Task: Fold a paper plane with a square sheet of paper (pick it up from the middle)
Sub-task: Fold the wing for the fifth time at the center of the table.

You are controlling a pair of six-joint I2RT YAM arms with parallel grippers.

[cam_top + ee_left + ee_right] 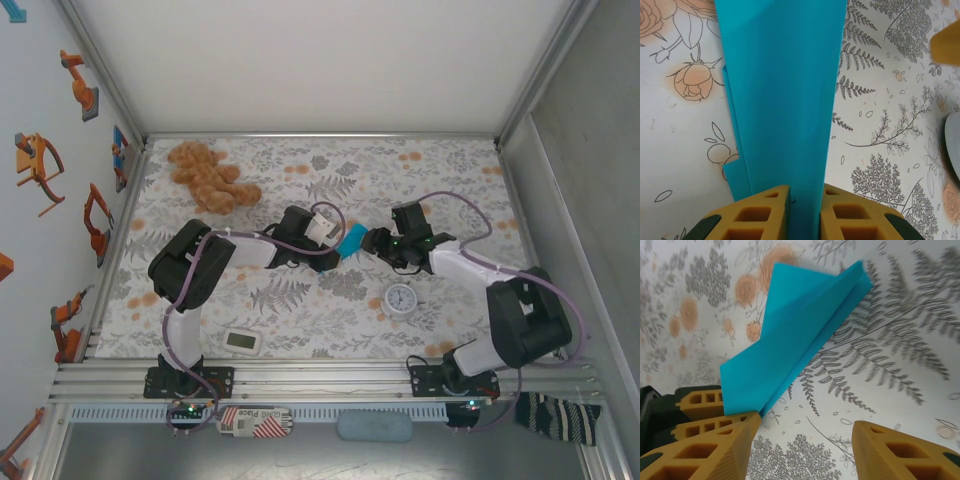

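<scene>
Left gripper (805,202) is clamping the paper plane (785,100): jaws narrow, both yellow pads (757,215) pressing on the turquoise folds. In the left wrist view the plane is running from the pads toward 12 o'clock as a long flat strip, with a lower layer peeking out on its 8 o'clock side.

Top view: left gripper (332,243) is reaching in from 9 o'clock. The plane (352,241) is lying mid-table, on the floral tablecloth (300,300), between the two grippers. Right gripper (378,241) is facing it from 3 o'clock.

Right gripper (807,422) is standing wide, with nothing sitting between its fingers (900,450). The plane (795,340) is showing stacked creased layers stretching toward 1 o'clock. Its lower corner is lying just beside the right gripper's left fingertip; can't tell if they're touching, view's too tight. The left gripper's pads (697,400) are gripping the plane's end at 9 o'clock in that view.

Brown teddy bear (210,175) is lying at 10 o'clock from the plane, well apart. Small round white clock (402,298) is sitting at 5 o'clock, near the right arm. Small white rectangular gadget (244,342) is lying at 7 o'clock, near the front edge.
</scene>
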